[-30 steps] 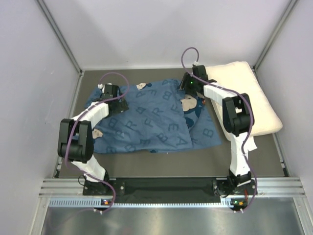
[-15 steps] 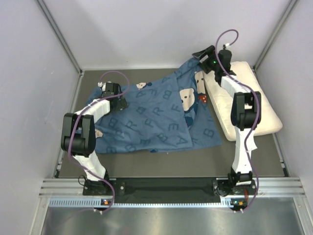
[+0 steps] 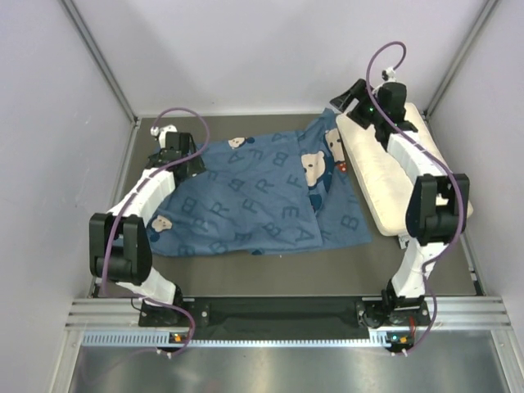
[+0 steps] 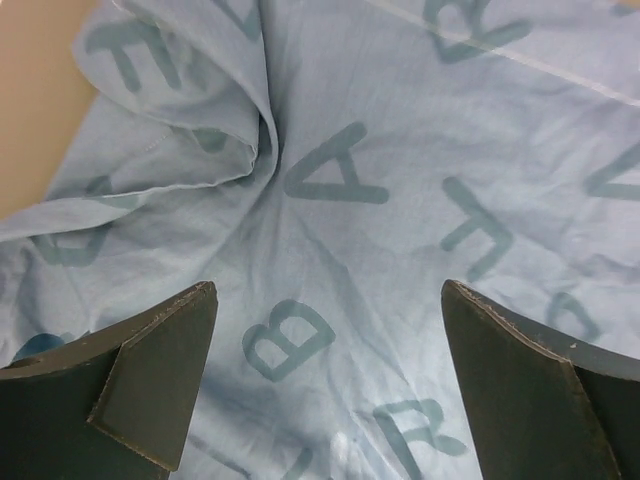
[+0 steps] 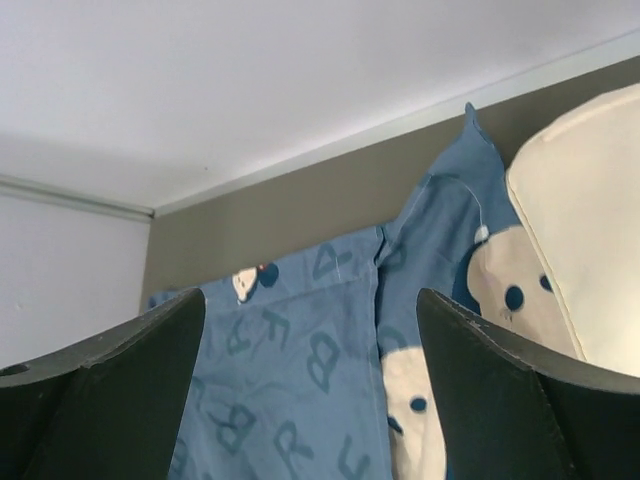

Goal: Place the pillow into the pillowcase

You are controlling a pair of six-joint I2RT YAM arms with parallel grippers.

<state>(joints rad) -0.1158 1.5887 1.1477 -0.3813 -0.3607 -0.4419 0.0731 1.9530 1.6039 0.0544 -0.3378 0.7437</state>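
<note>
Arms: two, the left one reaching to the far left of the tabletop (image 3: 426, 266), the right one stretched over the far right.
Left hand (image 4: 328, 300): one; jaws spread wide with nothing between them, poised just above the far-left part of the pillowcase.
Right hand (image 5: 308, 300): one; jaws spread wide with nothing gripped, raised by the far end of the pillow and looking back along the cloth.
Pillowcase (image 3: 246, 205): one, blue with darker letters, spread over the middle and left of the tabletop. It is creased, and folds gather under the left hand.
Pillowcase corner: the far-right corner is drawn up into a point against the pillow's far end.
Cartoon faces: four pale faces counted from above. One is near the far edge, two are close to the pillow, and one is at the near-left edge. A red bow shows beside the pair.
Pillow (image 3: 370, 176): one, cream-white, lying at an angle along the right side of the tabletop. It is outside the pillowcase, its long left edge touching the blue cloth, with the right arm crossing above it.
Cables (image 3: 182, 115): two purple loops, one at each wrist.
</note>
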